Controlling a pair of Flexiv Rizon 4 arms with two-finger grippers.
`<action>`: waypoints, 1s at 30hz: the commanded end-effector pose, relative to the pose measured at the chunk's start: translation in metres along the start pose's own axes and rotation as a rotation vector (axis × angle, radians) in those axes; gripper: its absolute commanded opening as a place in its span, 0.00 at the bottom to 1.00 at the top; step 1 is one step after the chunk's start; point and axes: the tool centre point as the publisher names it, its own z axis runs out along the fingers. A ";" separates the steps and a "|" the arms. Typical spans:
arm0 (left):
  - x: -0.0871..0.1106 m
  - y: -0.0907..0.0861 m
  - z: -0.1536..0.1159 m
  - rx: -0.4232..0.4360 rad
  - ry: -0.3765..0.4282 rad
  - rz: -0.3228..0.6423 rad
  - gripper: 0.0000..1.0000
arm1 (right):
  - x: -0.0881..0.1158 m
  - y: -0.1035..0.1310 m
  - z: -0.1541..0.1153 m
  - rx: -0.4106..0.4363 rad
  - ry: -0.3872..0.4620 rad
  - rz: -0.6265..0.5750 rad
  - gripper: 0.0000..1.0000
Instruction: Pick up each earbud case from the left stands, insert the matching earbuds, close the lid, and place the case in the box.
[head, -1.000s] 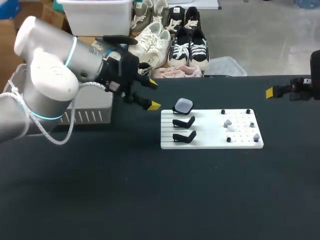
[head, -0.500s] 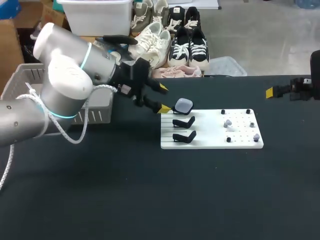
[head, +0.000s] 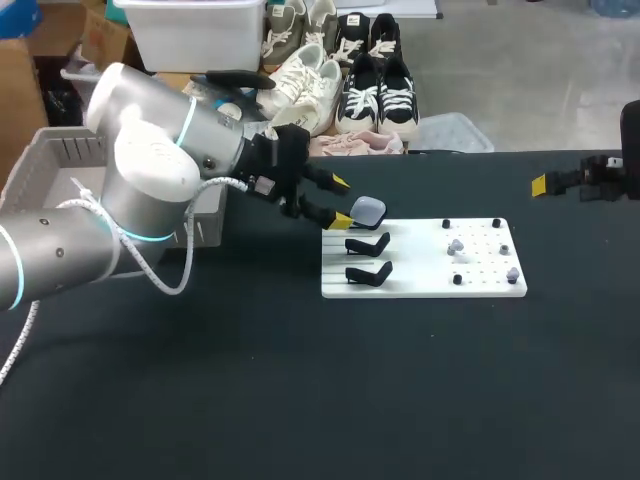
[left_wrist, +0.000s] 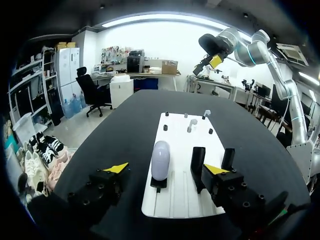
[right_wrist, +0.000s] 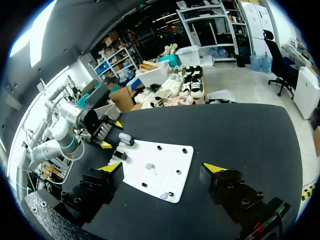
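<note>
Just beside earbud case (head: 367, 210), left hand (head: 341, 201) open; right hand (right_wrist: 162, 168) open, well apart.

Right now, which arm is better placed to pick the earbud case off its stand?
Left: the left end effector, open, is just short of the earbud case; the right end effector sits far away.

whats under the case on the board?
A black stand: its base shows beneath the case in the left wrist view, sitting on the white board. The case covers the stand's top, so how it seats cannot be seen.
</note>
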 end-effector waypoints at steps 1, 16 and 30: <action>0.002 0.006 0.008 -0.004 -0.014 0.000 0.90 | 0.000 -0.001 0.000 -0.001 0.001 -0.001 1.00; 0.003 0.006 0.019 -0.004 -0.036 0.030 0.78 | 0.000 -0.001 0.000 -0.001 0.001 -0.001 1.00; 0.005 0.004 0.029 -0.008 -0.039 0.053 0.65 | 0.000 -0.001 0.000 -0.001 0.001 -0.001 1.00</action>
